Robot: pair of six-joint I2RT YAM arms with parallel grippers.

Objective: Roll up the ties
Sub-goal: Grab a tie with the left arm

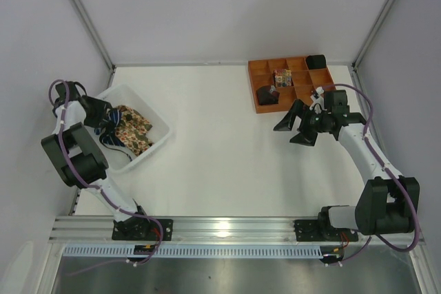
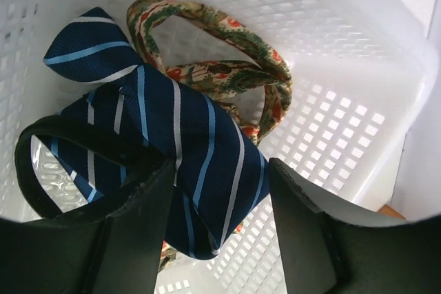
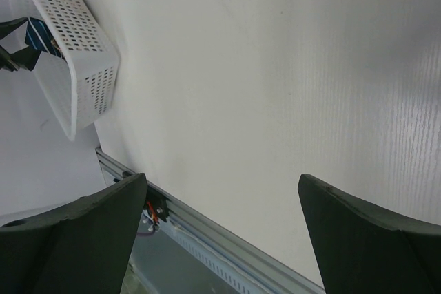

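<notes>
Ties: you have both in the white basket (image 1: 157, 144) at the left of the top view, heaped loosely together and neither one rolled.
Navy tie (image 2: 196, 146): in your left wrist view it fills the centre, its pale-blue stripes running diagonally and its pointed end lying toward the upper left; in the top view a good part of it (image 1: 109, 138) shows, at the basket's left side.
Floral tie (image 2: 238, 77): it loops behind and beside the navy one, against the perforated wall (image 2: 344, 101); from above it (image 1: 132, 129) lies to the right of the navy one and partly under it.
Left gripper (image 2: 220, 177): you have it down inside the basket (image 1: 103, 116), jaws parted and straddling the navy tie. The left finger (image 2: 138, 204) looks to be against the cloth, the other one is apart from it, and nothing is clamped.
Right gripper (image 1: 295, 129): it hangs over the bare table (image 1: 220, 135) at the right, just below the orange tray (image 1: 256, 67), jaws spread wide with nothing between them (image 3: 220, 184).
Right wrist view: you see the basket (image 3: 83, 67) at the upper left of the frame, well apart from this arm.
Tray: a few small bundles sit in its compartments, too small to identify.
</notes>
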